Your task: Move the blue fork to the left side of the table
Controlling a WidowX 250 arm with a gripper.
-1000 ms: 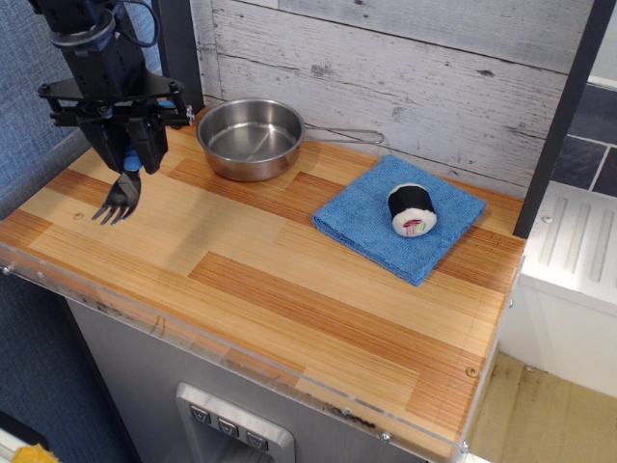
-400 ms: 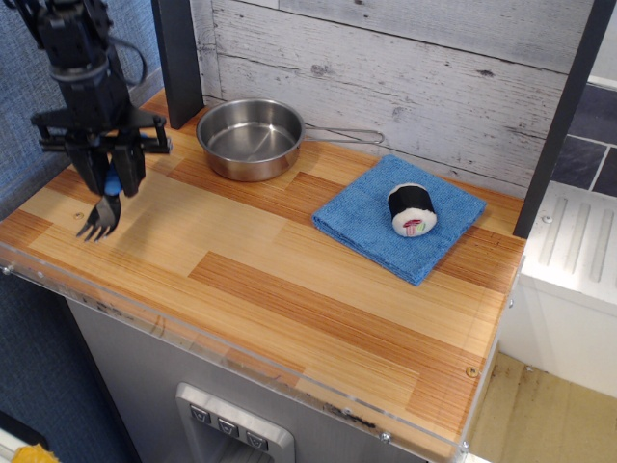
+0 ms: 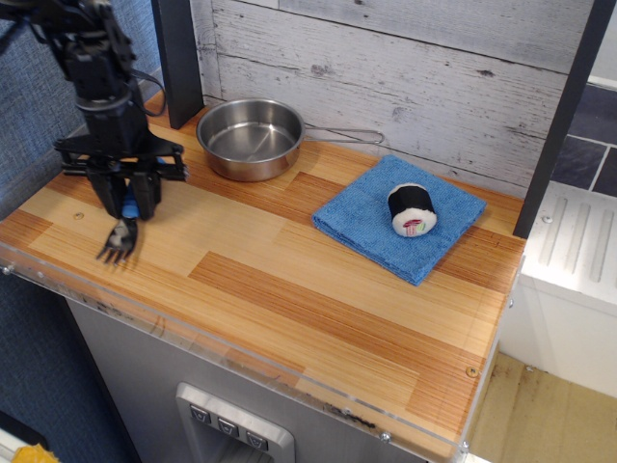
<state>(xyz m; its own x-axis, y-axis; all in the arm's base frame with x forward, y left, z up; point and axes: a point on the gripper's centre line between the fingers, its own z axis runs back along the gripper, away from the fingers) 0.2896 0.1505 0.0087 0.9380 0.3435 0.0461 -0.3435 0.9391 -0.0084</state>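
The blue fork (image 3: 120, 236) is held nearly flat at the left end of the table (image 3: 289, 289), tines toward the front and touching or just above the wood near the front edge. Only a bit of its blue handle shows between the fingers. My gripper (image 3: 126, 204) stands directly over it, shut on the blue handle.
A steel pan (image 3: 250, 137) with a long handle sits at the back, right of the gripper. A blue folded cloth (image 3: 397, 217) with a sushi roll toy (image 3: 412, 209) on it lies at the right. A dark post (image 3: 178, 58) stands behind the gripper.
The gripper has come down and toward the front with the fork; the tines now sit lower on the table's left front area.
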